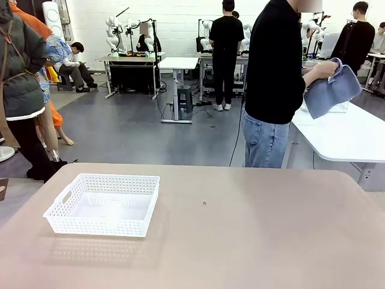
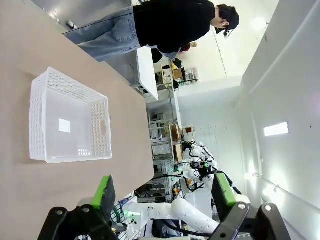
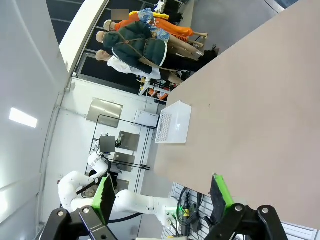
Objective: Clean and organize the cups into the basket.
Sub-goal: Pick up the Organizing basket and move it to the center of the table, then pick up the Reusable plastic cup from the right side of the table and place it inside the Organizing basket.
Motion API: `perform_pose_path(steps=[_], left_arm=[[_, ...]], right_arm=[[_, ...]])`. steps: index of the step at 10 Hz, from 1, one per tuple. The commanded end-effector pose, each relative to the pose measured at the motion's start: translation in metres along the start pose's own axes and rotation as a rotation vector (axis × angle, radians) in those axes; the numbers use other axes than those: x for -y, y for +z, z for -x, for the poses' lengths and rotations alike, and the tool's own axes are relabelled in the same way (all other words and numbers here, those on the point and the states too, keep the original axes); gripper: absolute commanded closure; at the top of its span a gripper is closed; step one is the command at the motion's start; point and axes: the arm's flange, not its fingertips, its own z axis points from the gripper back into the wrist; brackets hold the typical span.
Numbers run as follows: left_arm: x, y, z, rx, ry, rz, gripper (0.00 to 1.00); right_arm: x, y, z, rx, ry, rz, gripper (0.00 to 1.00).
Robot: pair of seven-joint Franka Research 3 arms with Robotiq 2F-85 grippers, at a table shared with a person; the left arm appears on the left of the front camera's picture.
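Note:
The white lattice basket (image 1: 102, 205) sits empty on the left part of the tan table (image 1: 252, 235). The left wrist view has the basket (image 2: 70, 120) lying ahead of my left gripper (image 2: 162, 192), whose green-padded fingers stand wide apart with nothing between them. My right gripper (image 3: 162, 195) is likewise open and empty, held off the table's edge, with the basket (image 3: 173, 122) far off. The cups are out of view. A person in a black top stands at the far side, turned toward a neighbouring table, holding a blue cloth (image 1: 331, 90).
A white table (image 1: 349, 135) stands behind the far right corner. A small dark speck (image 1: 204, 203) marks the tabletop near the middle. My other arm (image 3: 120, 197) shows low in the right wrist view.

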Motion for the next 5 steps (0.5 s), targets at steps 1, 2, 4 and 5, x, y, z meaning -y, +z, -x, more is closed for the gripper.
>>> perform_pose_path(steps=[1, 2, 4, 5], left_arm=[[0.0006, 0.0022, 0.0006, 0.004, -0.005, 0.011, 0.00], [0.0006, 0.0022, 0.0006, 0.004, -0.005, 0.011, 0.00], [0.0006, 0.0022, 0.0006, 0.004, -0.005, 0.011, 0.00], [0.0006, 0.0022, 0.0006, 0.004, -0.005, 0.011, 0.00]], right_arm=[[0.0008, -0.0005, -0.0033, -0.002, 0.015, -0.016, 0.00], [0.0008, -0.0005, -0.0033, -0.002, 0.015, -0.016, 0.00], [0.0008, -0.0005, -0.0033, -0.002, 0.015, -0.016, 0.00], [0.0008, -0.0005, -0.0033, -0.002, 0.015, -0.016, 0.00]])
